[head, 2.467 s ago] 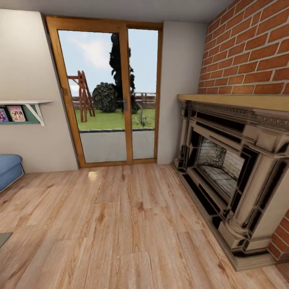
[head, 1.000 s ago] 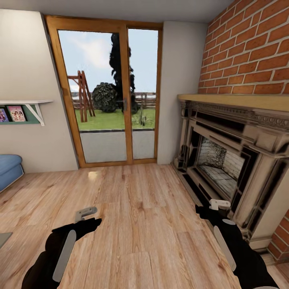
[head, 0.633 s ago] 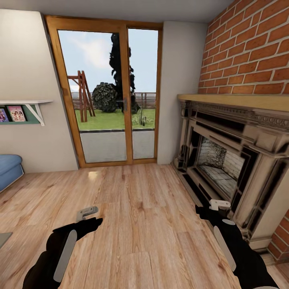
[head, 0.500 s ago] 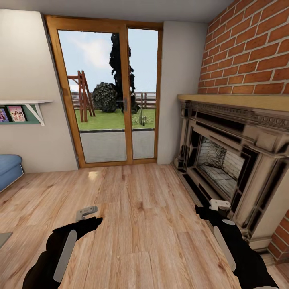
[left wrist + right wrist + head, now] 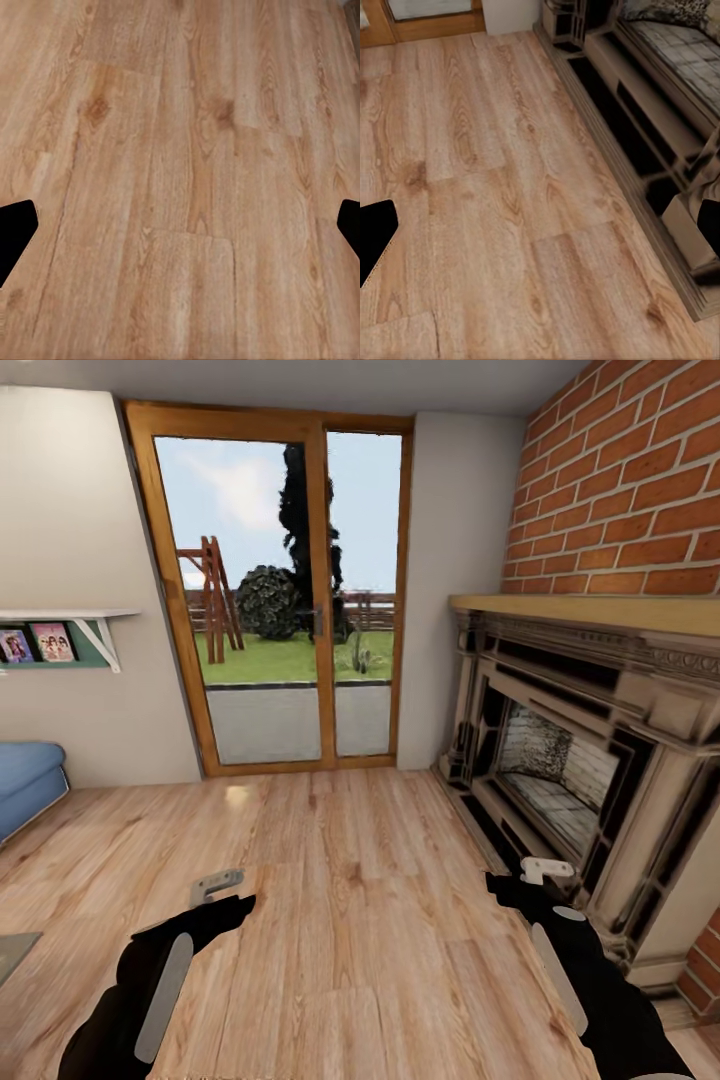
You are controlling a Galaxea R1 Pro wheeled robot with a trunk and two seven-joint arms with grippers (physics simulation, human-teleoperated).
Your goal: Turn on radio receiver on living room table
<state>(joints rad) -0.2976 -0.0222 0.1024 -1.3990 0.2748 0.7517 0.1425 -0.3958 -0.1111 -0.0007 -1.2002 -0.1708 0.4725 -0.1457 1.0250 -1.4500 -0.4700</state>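
Your left gripper [image 5: 217, 887] and right gripper [image 5: 545, 870] both hang empty over the wooden floor [image 5: 350, 920], fingers spread wide. The fireplace [image 5: 590, 760] sits just beside your right gripper, the glass door [image 5: 290, 600] well ahead of both.

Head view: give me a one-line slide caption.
Both arms raised over a wood floor, left gripper and right gripper empty, facing a glass door and brick fireplace.

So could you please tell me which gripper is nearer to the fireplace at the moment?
The right gripper. It hovers just beside the fireplace, close to its base step, while the left gripper hangs over open wooden floor, well across the room from it.
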